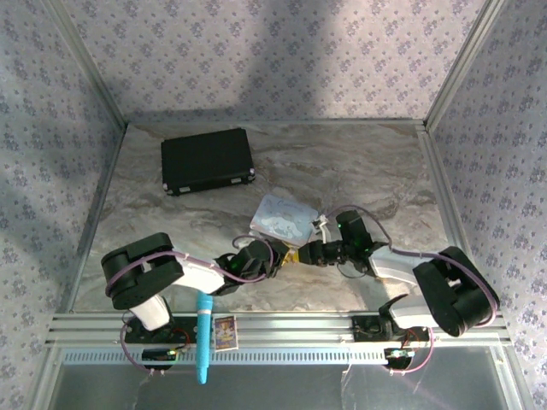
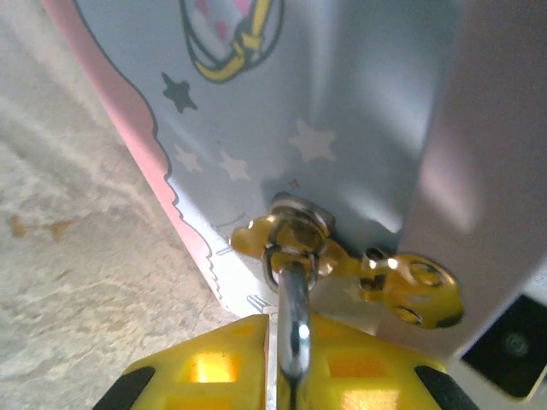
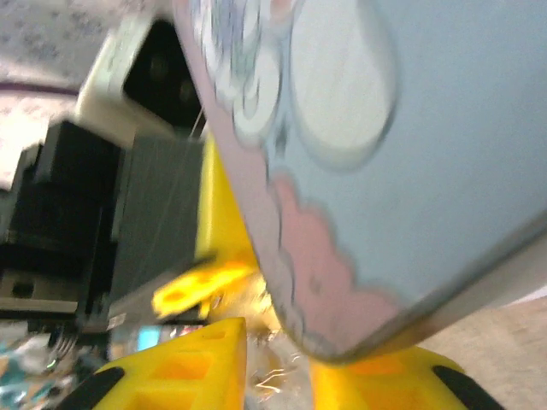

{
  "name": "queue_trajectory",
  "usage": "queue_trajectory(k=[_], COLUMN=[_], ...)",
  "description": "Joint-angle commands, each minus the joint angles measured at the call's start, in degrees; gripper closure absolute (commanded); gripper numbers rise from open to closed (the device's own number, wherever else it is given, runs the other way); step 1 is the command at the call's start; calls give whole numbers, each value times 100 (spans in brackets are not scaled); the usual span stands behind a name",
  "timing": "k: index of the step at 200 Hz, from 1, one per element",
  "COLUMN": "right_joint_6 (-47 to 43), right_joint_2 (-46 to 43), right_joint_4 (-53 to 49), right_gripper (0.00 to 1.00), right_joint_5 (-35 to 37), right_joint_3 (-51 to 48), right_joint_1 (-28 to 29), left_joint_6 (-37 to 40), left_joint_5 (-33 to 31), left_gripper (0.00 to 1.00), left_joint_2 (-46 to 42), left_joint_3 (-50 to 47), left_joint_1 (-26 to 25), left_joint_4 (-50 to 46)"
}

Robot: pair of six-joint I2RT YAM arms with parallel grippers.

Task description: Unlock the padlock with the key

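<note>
Your left claw point(image 2: 286, 359) pinches what looks like the padlock's point(image 2: 293, 295) shackle, hooked just ahead through the tin's point(image 2: 359, 102) hasp point(image 2: 295, 235); hold it steady, untwisted.

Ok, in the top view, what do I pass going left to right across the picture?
Left arm's base → blue pen-shaped stick → small card → pastel tin → right arm's base. The black case is left out: it spans the stick and card.

Free tabletop point(image 1: 367, 166) right of black case point(image 1: 208, 161)
</note>
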Motion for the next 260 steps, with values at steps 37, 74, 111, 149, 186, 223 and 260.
queue_trajectory(k=[37,74,111,149,186,223,260], right_joint_6=[107,-22,-488,-484,-426,-461,-430], right_joint_2=[-575,-932,-1518,-1542,-959,-329,-48], right_joint_4=[-98,-636,-1576,-3060,-3308,-3256,-3155], right_gripper=[69,68,58,52,52,52,52], right_joint_5=[847,1177,1848,3261,3748,3775,3767], right_joint_3=[-17,42,323,1016,1390,1711,1813], right_joint_1=[-152,-6,211,385,380,446,506], left_joint_6=[38,150,1192,2784,3433,4030,4136], left_joint_5=[441,430,677,417,366,-94,-492], left_gripper=[100,100,100,100,100,93,82], left_joint_2=[-2,-34,-199,-108,6,249,503], left_joint_3=[13,91,750,1716,1736,2117,2526], left_joint_1=[-207,-176,28,176,393,417,153], left_joint_4=[-15,-477,-2581,-5247,-5994,-6916,-7470])
